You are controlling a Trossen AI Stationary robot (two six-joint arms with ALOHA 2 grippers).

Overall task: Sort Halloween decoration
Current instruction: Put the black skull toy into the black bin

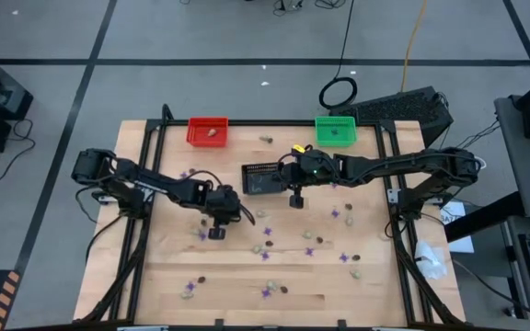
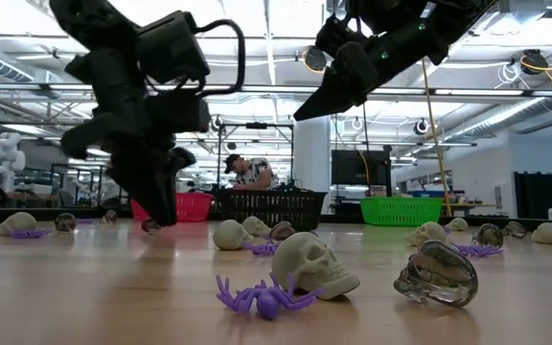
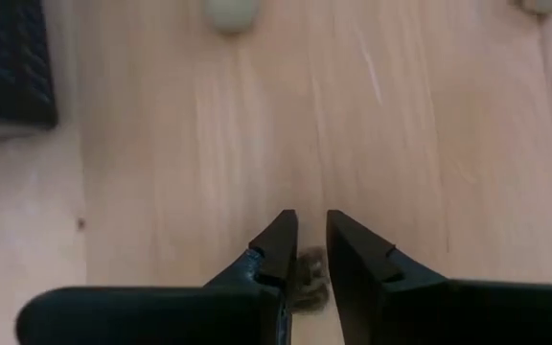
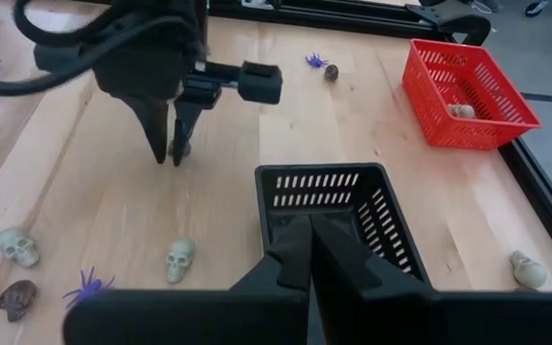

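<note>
Your left pincer (image 1: 217,233) stands point-down just off the front-left corner of the black basket (image 1: 263,178), its fingers (image 3: 278,251) parted only a sliver around a small dark trinket (image 3: 307,276); both wrist views and the low view show that bit between the tips; the high view hides it, and I can't tell which way it points. Your right pincer (image 4: 307,251) hangs over the black basket's right side, fully closed with nothing in it. The low and right wrist views show what the scattered decorations are: pale skulls (image 2: 314,265), purple spiders (image 2: 260,296) and a dark glassy skull (image 2: 437,273); most lie in front of the basket, with bare table (image 1: 155,267) left of the left pincer; a red basket (image 1: 208,131) and green basket (image 1: 336,130) sit behind it.
</note>
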